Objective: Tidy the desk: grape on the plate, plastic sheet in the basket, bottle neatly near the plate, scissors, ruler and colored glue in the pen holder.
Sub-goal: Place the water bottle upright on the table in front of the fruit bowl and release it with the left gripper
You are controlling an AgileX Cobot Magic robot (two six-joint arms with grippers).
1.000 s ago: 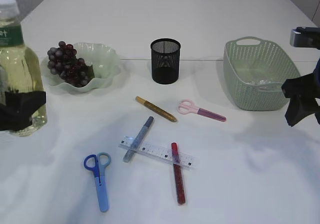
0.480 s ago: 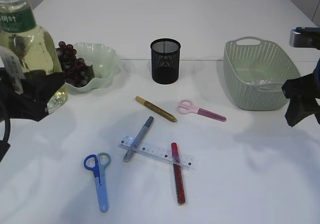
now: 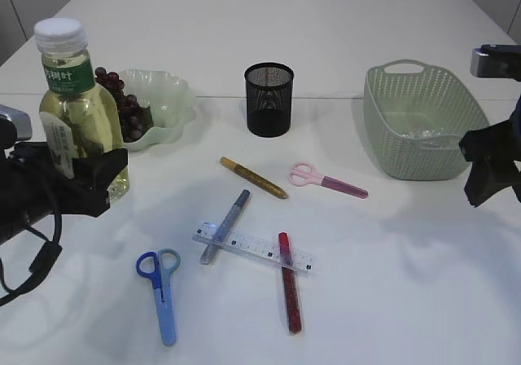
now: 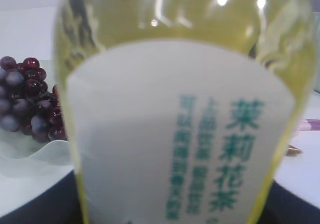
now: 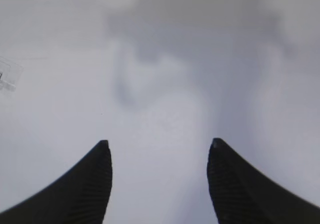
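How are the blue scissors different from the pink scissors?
The blue scissors are bigger than the pink scissors. The blue pair lies at the front of the table, apart from everything; the pink pair lies farther back, nearer the basket. Both lie flat and closed.

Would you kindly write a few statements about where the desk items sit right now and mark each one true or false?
1. The left hand grips the bottle. True.
2. The grapes lie on the plate. True.
3. The ruler stands in the pen holder. False: it lies flat on the table, across the red glue stick and the blue glue stick.
4. The blue scissors are inside the basket. False: they lie on the table near the front edge.
5. The right hand is open and holds nothing. True.
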